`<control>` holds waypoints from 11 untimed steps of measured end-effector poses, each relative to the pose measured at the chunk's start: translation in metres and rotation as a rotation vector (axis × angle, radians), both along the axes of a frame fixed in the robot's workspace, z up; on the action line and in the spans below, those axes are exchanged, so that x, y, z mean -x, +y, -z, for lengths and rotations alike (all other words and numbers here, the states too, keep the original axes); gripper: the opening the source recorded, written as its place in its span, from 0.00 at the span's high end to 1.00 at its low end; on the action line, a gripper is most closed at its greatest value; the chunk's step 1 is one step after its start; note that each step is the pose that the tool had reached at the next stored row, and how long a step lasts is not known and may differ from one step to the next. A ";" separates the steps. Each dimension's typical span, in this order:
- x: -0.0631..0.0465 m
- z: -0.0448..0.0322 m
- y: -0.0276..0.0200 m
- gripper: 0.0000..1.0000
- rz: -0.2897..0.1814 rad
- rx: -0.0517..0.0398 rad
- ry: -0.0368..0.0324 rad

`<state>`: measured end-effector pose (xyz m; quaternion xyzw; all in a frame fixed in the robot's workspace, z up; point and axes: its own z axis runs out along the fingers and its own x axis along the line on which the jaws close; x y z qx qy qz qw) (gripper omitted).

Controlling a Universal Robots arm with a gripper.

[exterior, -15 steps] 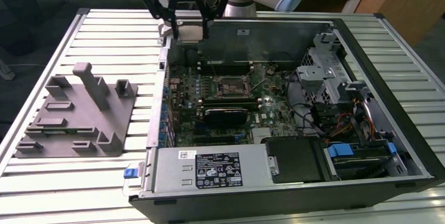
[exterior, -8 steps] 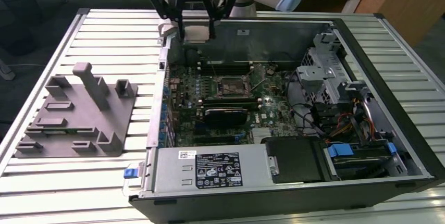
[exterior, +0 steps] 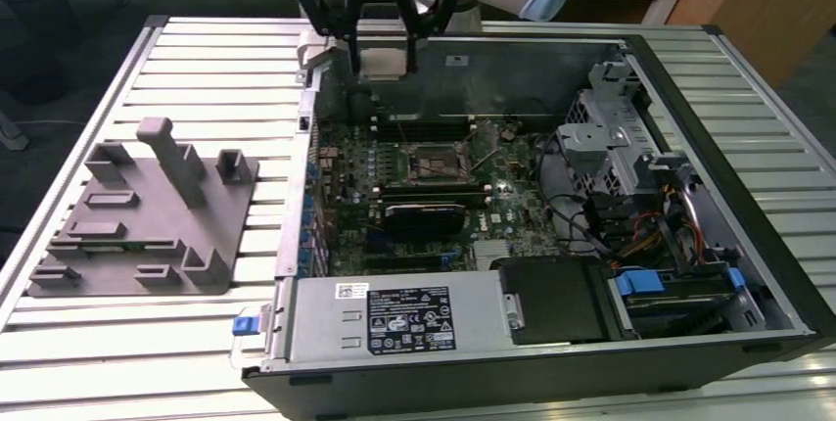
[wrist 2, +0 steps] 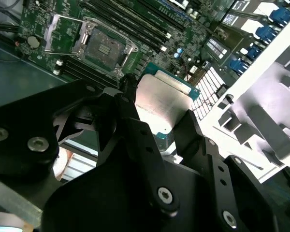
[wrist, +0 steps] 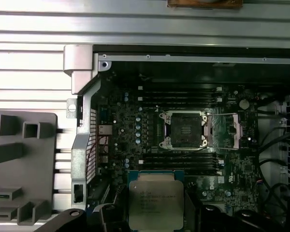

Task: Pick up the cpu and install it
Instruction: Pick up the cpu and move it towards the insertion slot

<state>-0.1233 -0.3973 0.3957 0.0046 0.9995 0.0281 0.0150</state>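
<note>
Your gripper has its fingers clamped on the cpu. From the exterior view you see it hanging above the computer case's far wall; the first wrist view shows the open socket, well apart from the chip.

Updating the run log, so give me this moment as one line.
gripper: shut on cpu | cpu: held above the computer case | socket: open, empty | install: not yet done

Silver cpu rimmed teal, black tool, green motherboard
</note>
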 end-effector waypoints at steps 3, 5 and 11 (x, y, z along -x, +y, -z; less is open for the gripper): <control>-0.007 0.0000 0.0003 0.45 0.000 0.0001 0.0001; -0.012 0.0000 0.0005 0.45 0.000 0.0000 0.0000; -0.027 0.0006 0.0010 0.45 0.000 0.0000 0.0000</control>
